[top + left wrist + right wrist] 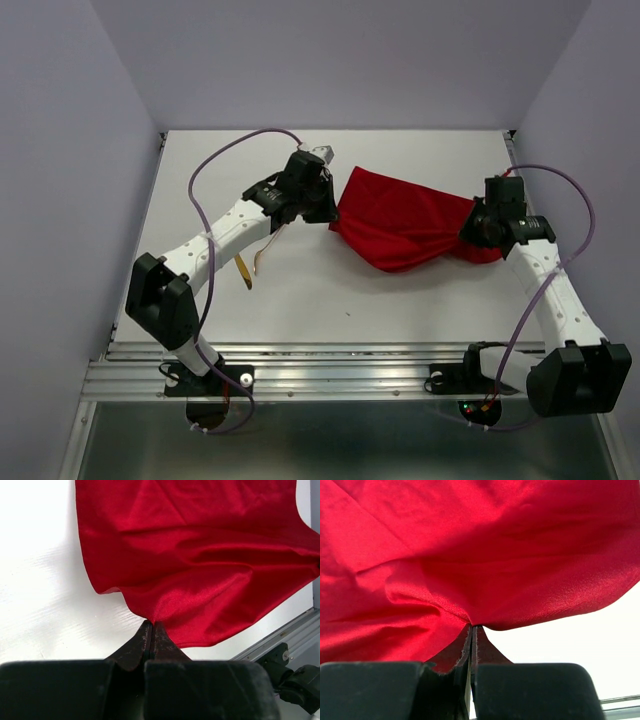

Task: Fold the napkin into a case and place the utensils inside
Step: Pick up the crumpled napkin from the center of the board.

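The red napkin (405, 222) hangs stretched between my two grippers over the middle right of the table, sagging in a loose fold. My left gripper (330, 212) is shut on its left corner, and the cloth (200, 560) fans out from the pinched tips (151, 623). At the cloth's right end my right gripper (468, 228) is also shut on it; the napkin (470, 545) fills that wrist view above the closed tips (473, 626). The utensils lie on the table under the left forearm: a gold knife (243, 270) and a paler fork (268, 246), both partly hidden.
Lavender walls enclose the white table (330, 300) on three sides. A metal rail (330, 365) runs along the near edge, where both arm bases are bolted. Purple cables loop above each arm.
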Controlling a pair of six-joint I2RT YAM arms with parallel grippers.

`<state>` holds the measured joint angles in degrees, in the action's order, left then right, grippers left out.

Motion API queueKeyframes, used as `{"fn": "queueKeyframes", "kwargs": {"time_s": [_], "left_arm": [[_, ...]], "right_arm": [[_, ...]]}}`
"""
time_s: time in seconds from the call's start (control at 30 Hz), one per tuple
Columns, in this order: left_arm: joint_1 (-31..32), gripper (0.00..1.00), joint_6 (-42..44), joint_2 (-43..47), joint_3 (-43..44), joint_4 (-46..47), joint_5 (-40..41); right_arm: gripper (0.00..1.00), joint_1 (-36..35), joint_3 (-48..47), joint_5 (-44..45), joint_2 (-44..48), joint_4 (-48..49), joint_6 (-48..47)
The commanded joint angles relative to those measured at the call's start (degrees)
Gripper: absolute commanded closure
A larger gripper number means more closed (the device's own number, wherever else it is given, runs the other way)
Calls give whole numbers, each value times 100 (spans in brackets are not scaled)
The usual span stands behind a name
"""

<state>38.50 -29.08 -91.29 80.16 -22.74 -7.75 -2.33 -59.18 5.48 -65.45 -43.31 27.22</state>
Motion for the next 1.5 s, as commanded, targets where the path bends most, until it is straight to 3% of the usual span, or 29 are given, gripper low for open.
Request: {"fn": "queueKeyframes", "kwargs": {"time_s": [0.0, 0.13, 0.33, 0.43, 0.47, 0.5, 0.63, 0.83, 1.03, 1.17, 1.37, 1.43, 1.47], "left_arm": [[17, 100, -221, 436, 26, 375, -42], [8, 100, -116, 200, 368, 341, 212], [-18, 100, -19, -117, 474, 481, 300], [-88, 100, -97, -345, 570, 543, 344], [-123, 100, -98, -546, 614, 525, 309], [-167, 100, -63, -687, 702, 499, 248], [-317, 100, 122, -1347, 1396, 200, 204], [-685, 100, 236, -1682, 1520, 279, -341], [-958, 100, 403, -1796, 1520, 227, -727], [-993, 100, 482, -1866, 1468, 182, -763], [-1160, 100, 316, -1867, 1362, 402, -939], [-1187, 100, 307, -1867, 1362, 411, -948], [-1178, 100, 298, -1867, 1362, 420, -948]], "right_arm": [[99, 13, -225, 339, -11, -204, -191], [99, 13, -471, 480, -318, 225, -191], [96, 13, -1217, 674, -1739, 1051, -279], [58, 13, -2093, 499, -2705, 1079, -288], [33, 13, -2333, 324, -2945, 1035, -296], [31, 13, -2535, 253, -3165, 992, -296], [30, 13, -2960, 366, -3563, 771, -156], [30, 13, -1388, 481, -2395, 1167, -244], [26, 13, 491, -142, -1069, 1360, 134], [24, -92, 925, -267, -671, 1150, 300], [22, -206, 1075, 525, -267, 1035, 819], [28, -207, 1075, 464, -293, 1035, 889], [44, -302, 1110, 446, -284, 1052, 899]]}}
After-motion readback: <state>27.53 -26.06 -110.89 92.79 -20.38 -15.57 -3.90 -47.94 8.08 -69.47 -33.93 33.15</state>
